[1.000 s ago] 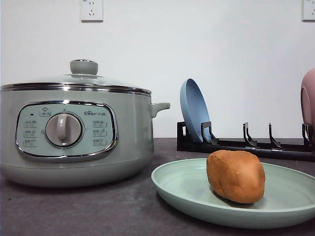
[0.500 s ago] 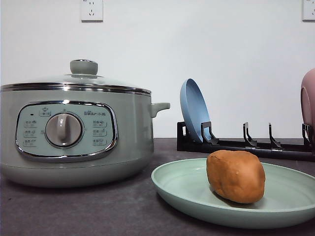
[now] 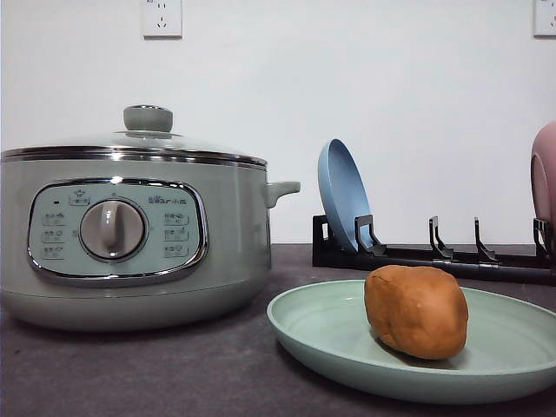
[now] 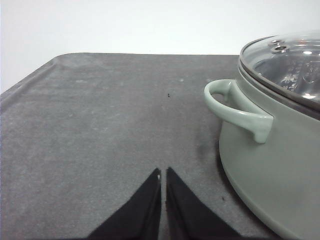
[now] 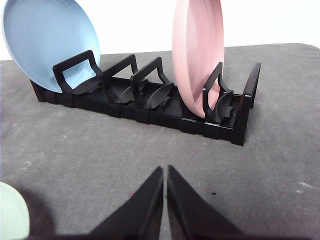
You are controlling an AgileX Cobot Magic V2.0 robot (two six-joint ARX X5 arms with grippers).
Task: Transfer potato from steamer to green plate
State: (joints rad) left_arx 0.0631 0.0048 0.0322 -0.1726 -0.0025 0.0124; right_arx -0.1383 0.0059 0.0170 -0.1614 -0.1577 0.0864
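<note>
The orange-brown potato (image 3: 417,311) lies on the pale green plate (image 3: 321,326) at the front right of the table. The sage-green steamer (image 3: 130,239) stands at the left with its glass lid on; its handle and lid also appear in the left wrist view, steamer (image 4: 280,165). My left gripper (image 4: 163,172) is shut and empty over bare grey mat, beside the steamer's handle (image 4: 235,107). My right gripper (image 5: 165,171) is shut and empty, facing the dish rack; a sliver of the green plate (image 5: 11,215) shows at the edge.
A black dish rack (image 5: 150,102) stands at the back right, holding a blue plate (image 5: 47,42) and a pink dish (image 5: 197,52) upright. In the front view the rack (image 3: 434,256) sits behind the green plate. Grey mat covers the table.
</note>
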